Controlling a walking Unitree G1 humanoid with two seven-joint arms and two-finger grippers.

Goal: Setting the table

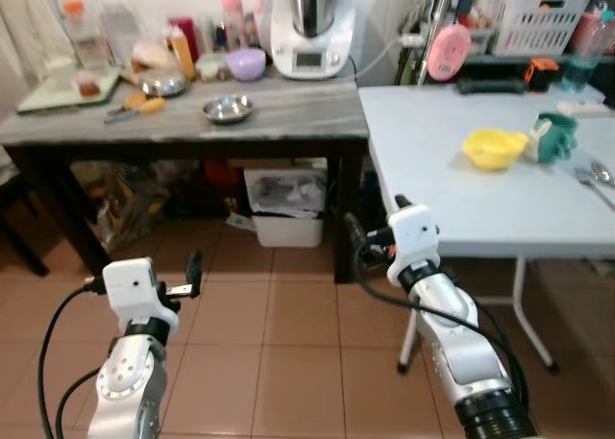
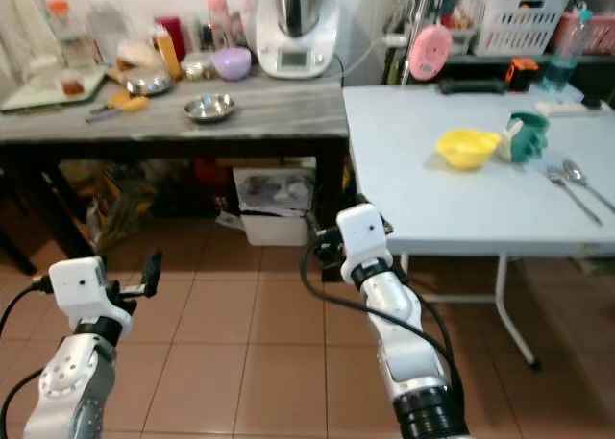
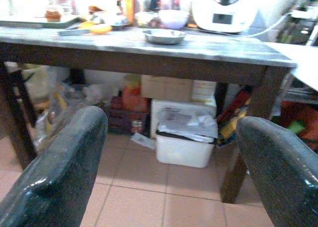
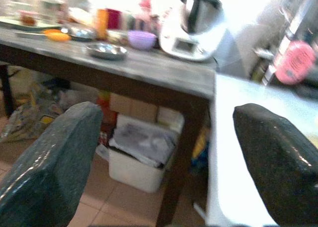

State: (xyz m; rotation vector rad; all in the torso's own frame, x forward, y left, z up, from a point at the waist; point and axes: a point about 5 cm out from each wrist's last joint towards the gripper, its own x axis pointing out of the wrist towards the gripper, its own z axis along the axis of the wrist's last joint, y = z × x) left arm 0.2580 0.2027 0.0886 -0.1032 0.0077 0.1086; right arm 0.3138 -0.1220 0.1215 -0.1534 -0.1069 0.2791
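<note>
While we are standing on the tiled floor [image 1: 288, 324], we are looking at two worktops that are touching at a corner. Our left tool [image 3: 169, 167] is held out level at about the height of the worktops, and its two black fingers [image 3: 59, 172] are spread wide apart with nothing between them. Our right tool [image 4: 164, 162] is hanging near the front edge of the white worktop [image 1: 461, 199], and its fingers [image 4: 49, 162] are wide apart too and holding nothing. On the white worktop a yellow bowl [image 1: 495, 148] is sitting just beside a green cup [image 1: 556, 137]. A fork [image 2: 569, 191] and a spoon [image 2: 582, 178] are lying next to each other near the far right edge of that worktop. On the dark grey worktop [image 1: 288, 117] a small metal bowl [image 1: 228, 108] is sitting by itself near the middle. Behind it a purple bowl [image 1: 246, 63] is standing next to a big white kitchen machine [image 1: 311, 31]. A white bin [image 1: 285, 207] is sitting on the floor under the grey worktop. A pink round thing [image 1: 449, 51] is hanging at the back, and a white basket [image 1: 540, 18] is sitting on a shelf near it.
</note>
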